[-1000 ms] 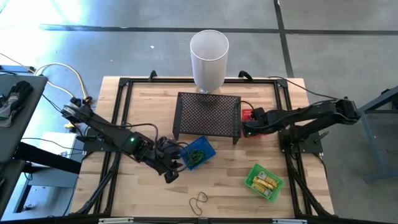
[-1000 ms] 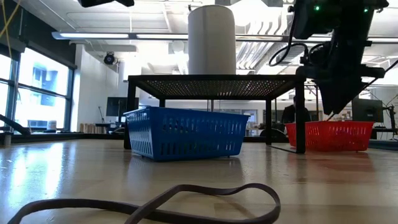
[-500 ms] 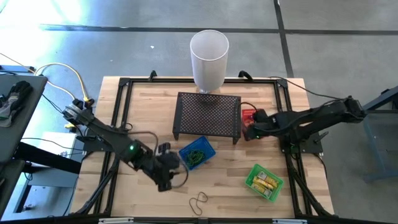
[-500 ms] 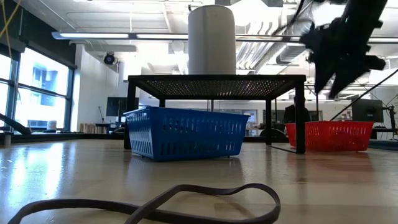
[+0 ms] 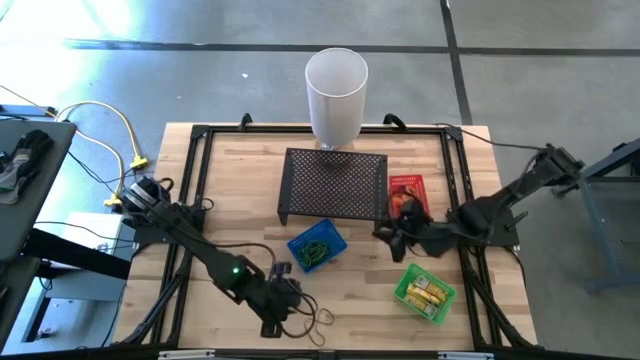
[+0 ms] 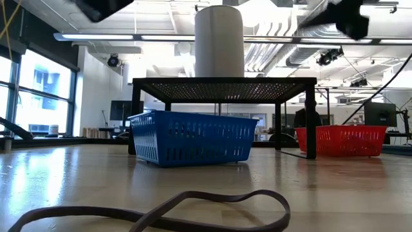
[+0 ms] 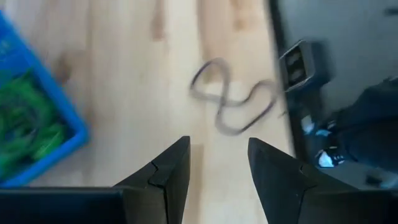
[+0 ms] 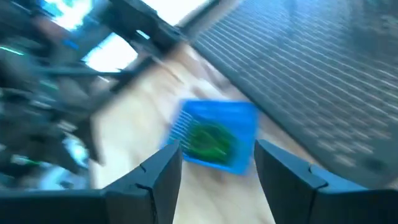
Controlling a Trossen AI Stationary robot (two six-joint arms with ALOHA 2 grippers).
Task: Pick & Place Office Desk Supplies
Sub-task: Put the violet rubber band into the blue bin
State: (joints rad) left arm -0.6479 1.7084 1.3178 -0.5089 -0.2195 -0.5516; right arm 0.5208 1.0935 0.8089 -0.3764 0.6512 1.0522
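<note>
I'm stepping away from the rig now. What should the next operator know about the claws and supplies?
Left claw: open, empty, over the loose dark band near the table's front edge.
Right claw: open, empty, between the red basket and green basket, facing the blue basket.
Done: green bands lie in the blue basket, yellow pieces in the green basket.
Left: pick up the dark band and bin it.
</note>
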